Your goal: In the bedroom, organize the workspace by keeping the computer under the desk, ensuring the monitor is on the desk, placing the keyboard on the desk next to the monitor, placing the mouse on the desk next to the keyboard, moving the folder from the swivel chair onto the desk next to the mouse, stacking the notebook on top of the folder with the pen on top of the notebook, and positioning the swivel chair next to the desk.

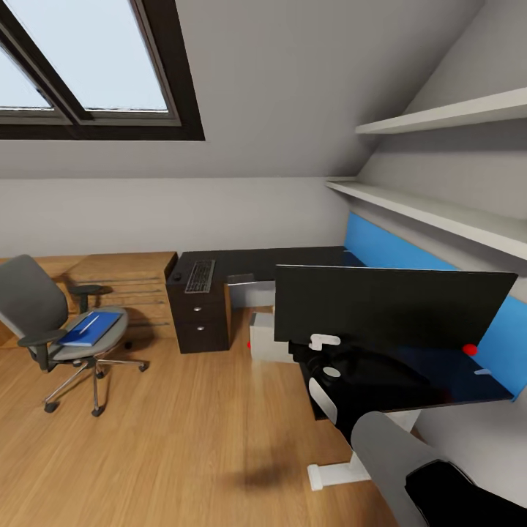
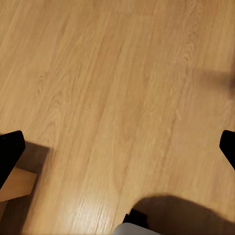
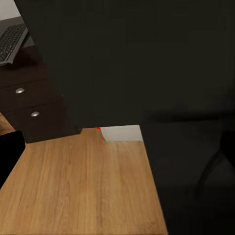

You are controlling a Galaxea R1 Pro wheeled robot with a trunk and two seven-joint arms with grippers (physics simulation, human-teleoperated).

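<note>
Black monitor (image 1: 391, 307) sits on the desk (image 1: 439, 384), right gripper (image 1: 326, 344) pressed at its near edge; can't tell whether it's clamped.

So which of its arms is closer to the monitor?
Right. The right gripper is up against the monitor at its lower edge, above the desk. The left gripper hangs over bare floor, away from it.

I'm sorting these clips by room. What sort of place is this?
Probably an attic room used as a home office: a skylight is set in the sloping ceiling, a desk carries a monitor, and a swivel chair stands on the wood floor.
</note>
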